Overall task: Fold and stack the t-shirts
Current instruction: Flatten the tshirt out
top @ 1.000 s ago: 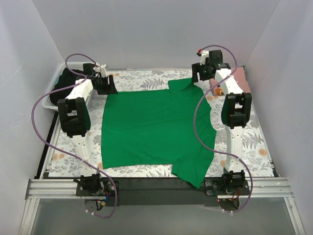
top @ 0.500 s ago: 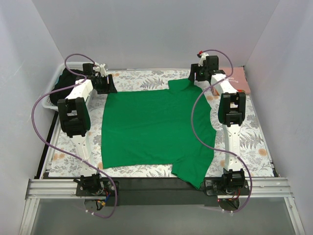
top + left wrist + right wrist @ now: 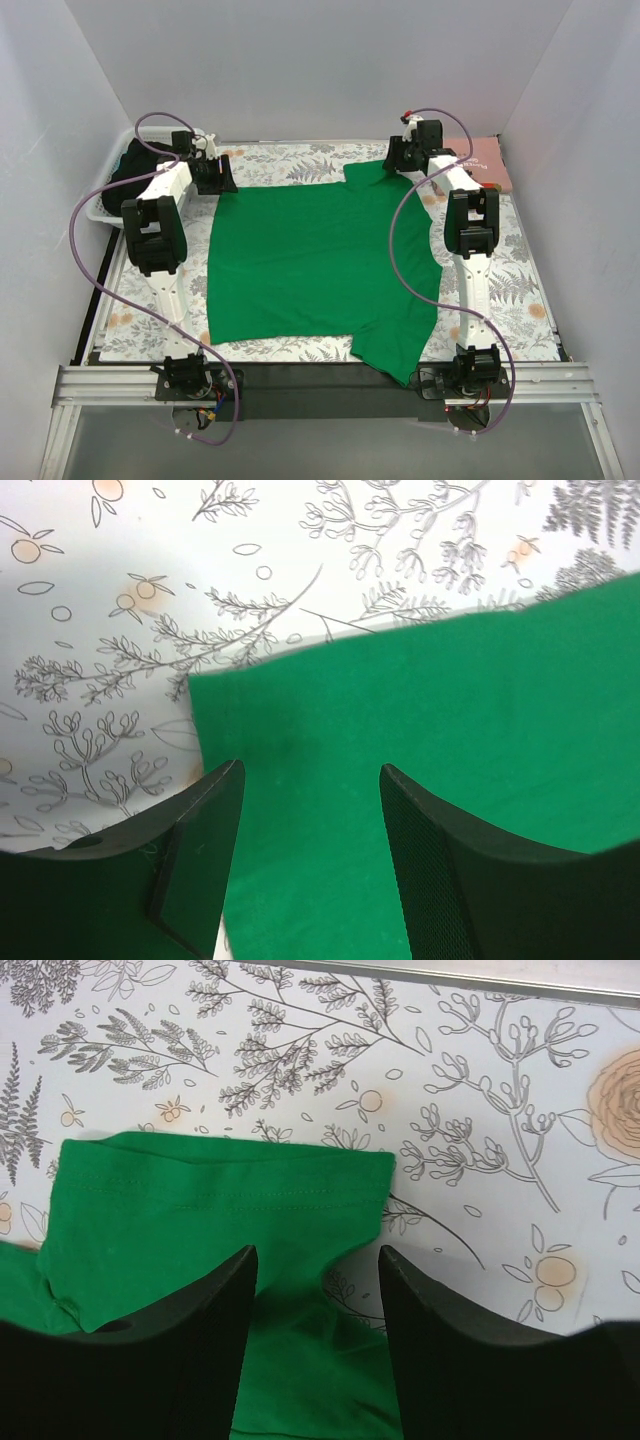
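Green t-shirt (image 3: 320,260) is laid flat across the middle of the desk (image 3: 520,290), hem side toward the left, sleeves toward the right. Cloth is plain bright green, mostly smooth. The far sleeve (image 3: 220,1200) is doubled back on itself, and a stitched hem line is seen along it. The near sleeve is draped past the desk's near edge.

Pink t-shirt (image 3: 480,160) is placed at the far right corner, partly hidden behind the right arm (image 3: 470,230).

Left jaws are held apart over the green shirt's far left corner (image 3: 210,695), with cloth visible between them; contact cannot be told. Right jaws are likewise spread, set over the far sleeve with nothing gripped.

Bare floral cloth is left beyond the shirt's far edge and along its left edge. White basket (image 3: 105,205), dark cloth inside, is seen beside the left arm (image 3: 160,230).
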You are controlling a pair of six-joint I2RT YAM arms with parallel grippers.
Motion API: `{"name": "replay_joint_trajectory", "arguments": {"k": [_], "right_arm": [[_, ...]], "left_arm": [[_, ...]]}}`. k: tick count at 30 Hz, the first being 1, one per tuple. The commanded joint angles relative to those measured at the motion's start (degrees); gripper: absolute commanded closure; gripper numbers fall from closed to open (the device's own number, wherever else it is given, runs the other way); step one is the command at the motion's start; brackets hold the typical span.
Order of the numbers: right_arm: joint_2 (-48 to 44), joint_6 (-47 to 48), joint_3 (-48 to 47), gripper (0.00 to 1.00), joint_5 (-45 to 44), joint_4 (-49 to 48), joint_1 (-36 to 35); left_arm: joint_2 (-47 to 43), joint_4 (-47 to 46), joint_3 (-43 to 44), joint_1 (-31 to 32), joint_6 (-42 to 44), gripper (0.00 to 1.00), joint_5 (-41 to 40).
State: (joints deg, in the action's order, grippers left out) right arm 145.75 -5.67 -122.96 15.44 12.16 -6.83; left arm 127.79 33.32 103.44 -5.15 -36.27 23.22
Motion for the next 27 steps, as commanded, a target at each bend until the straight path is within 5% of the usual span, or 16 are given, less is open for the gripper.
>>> {"name": "replay_joint_trajectory", "arguments": {"k": [1,5,12,27], "right_arm": [[-0.3,0.0,0.9,0.44,1.3,-2.0,-1.4],[0.2,0.5,1.2,0.58,2.2,-1.8,-1.6],[-1.1,1.8,0.4,0.99,2.4,-1.8,-1.6],[-5.7,3.3,1.1,0.99,6.8,-1.8,-0.5]], "left_arm": [[0.5,1.7,2.6,-0.6,0.4,0.44,-1.7],[1.2,1.5,2.6,-0.7,0.8,0.44,-2.2],[2.8,-0.5,4.0,-1.2,-0.4,0.44,-2.0],[7.5,-2.9,8.5,-1.3,2.4,0.45,-4.1]]}}
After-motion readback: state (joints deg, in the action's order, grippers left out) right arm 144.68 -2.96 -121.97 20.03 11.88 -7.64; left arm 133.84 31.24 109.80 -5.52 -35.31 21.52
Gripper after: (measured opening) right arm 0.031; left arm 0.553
